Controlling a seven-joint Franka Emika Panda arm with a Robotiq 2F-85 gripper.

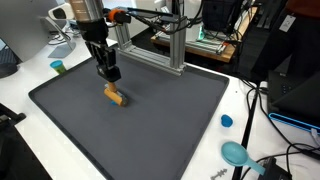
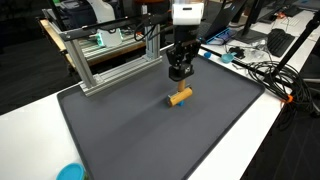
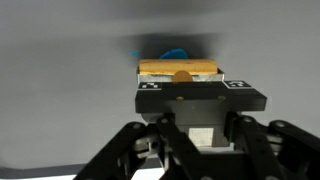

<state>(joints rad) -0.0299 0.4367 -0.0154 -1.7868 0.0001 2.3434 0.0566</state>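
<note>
Black Robotiq gripper [image 1: 111, 74] [image 2: 179, 76] hangs fingers-down over the dark grey rubber mat [image 1: 170, 110], w/ a black block at the fingers and a wooden cylinder hanging below it. Can't tell for sure from either exterior view whether the fingers are apart or together; the wrist view shows only linkages, no tips.

Short yellow-orange wooden cylinder [image 1: 115, 96] [image 2: 179, 97] is below the block in the gripper, above the mat. It hangs over approx. mid-mat, toward the edge nearest the silver aluminium frame [image 2: 110, 55].

Key relation: in an exterior view the cylinder sits at 5 o'clock from the fingertips w/ its long axis approx. 10-to-4; in the opposite exterior view it sits at 6 o'clock w/ its axis approx. 8-to-2. In the wrist view the cylinder [image 3: 178, 69] is at 12 o'clock, just beyond the gripper body, w/ its axis 9-to-3, i.e. crosswise to the view.

Off-mat on the white table [image 1: 20, 95]: small blue cap [image 1: 227, 121] and teal round piece [image 1: 235, 153], both well apart from the gripper.
</note>
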